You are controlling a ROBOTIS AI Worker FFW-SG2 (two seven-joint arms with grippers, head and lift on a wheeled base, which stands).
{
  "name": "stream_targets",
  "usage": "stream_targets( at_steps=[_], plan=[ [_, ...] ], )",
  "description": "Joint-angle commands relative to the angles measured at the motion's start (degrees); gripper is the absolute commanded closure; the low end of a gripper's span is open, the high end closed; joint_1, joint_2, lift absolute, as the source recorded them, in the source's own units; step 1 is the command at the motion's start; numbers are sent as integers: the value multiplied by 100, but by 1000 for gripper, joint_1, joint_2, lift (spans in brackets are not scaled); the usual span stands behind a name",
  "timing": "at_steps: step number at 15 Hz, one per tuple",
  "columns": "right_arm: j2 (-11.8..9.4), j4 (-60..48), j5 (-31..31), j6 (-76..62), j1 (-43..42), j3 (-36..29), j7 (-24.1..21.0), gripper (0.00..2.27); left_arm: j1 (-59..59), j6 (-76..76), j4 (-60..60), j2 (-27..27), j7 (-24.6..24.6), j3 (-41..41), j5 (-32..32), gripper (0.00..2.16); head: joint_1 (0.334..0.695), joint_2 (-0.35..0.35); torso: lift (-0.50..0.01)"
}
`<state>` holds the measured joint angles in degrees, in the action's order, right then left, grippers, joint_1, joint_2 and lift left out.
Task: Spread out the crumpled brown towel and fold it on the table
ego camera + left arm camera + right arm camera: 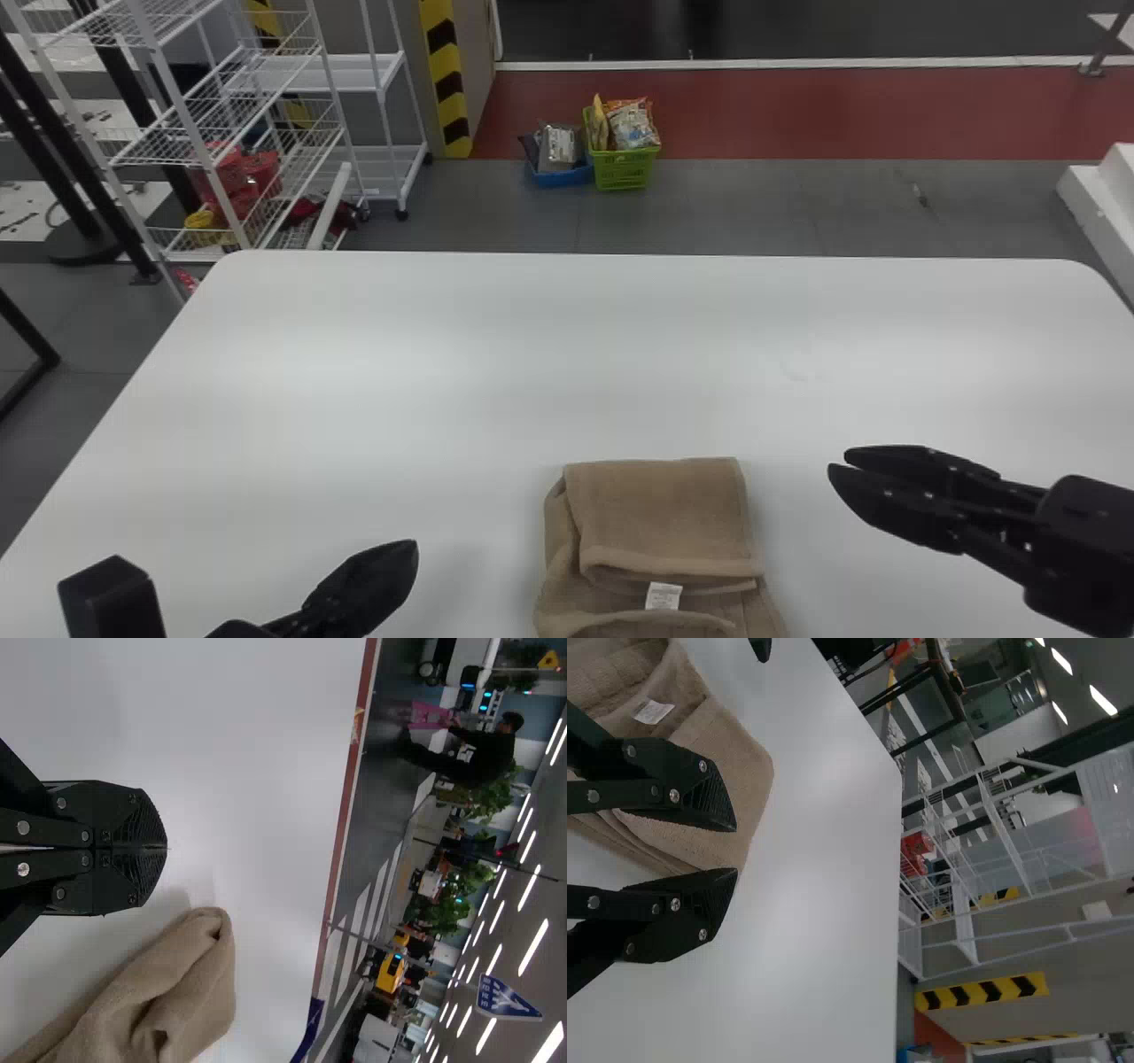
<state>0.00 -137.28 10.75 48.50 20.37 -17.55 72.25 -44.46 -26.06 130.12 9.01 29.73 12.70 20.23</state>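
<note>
Brown towel (744,611) on the near part of the desk (443,372), between the hands and touching neither. It lies as a stacked bundle, with a neat flap (660,509) over a wider under layer (560,554); I take that as folding well along rather than spreading. The under layer peeks out on the left, so the edges don't quite match, and a white tag (663,595) faces up near the flap's hem. My left hand (166,849) stands off to the towel's left, fingers closed against each other and nothing between them; a slim tip like that seems the safer shape near loose cloth, less apt to snag a layer. My right hand (735,850) is held above the desk on the other side, fingers parted with no cloth in them, which would suit a pinch at an edge. With both hands clear, the layers rest under their own weight, and I can judge the fold. The near side looks bunched from the left wrist, so I'd tuck or smooth there next, lightly; a hard drag could pull the flap askew.
</note>
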Motion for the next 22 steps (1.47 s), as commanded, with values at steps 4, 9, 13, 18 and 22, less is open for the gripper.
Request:
stream_targets(
  at_steps=[4,9,13,18,22],
  plan=[
    [5,-836,1536,-406,195,876,608,87,-36,-625,189,-154,-3,224,103,1686,695,97,-127],
    [-606,-370,2248,1000,-710,1886,608,147,544,-1785,172,-329,-424,330,51,1477,695,153,-127],
    [-932,456,2300,1070,-1255,2387,608,218,860,-2066,119,-338,-890,365,16,424,695,194,-127],
    [-1362,659,2520,2178,-1879,3135,608,218,1027,-2383,251,-409,-1233,514,95,370,695,241,-127],
    [-1415,852,2546,2846,-2055,3398,608,218,992,-2119,470,-523,-1057,541,60,370,695,232,-127]
  ],
)
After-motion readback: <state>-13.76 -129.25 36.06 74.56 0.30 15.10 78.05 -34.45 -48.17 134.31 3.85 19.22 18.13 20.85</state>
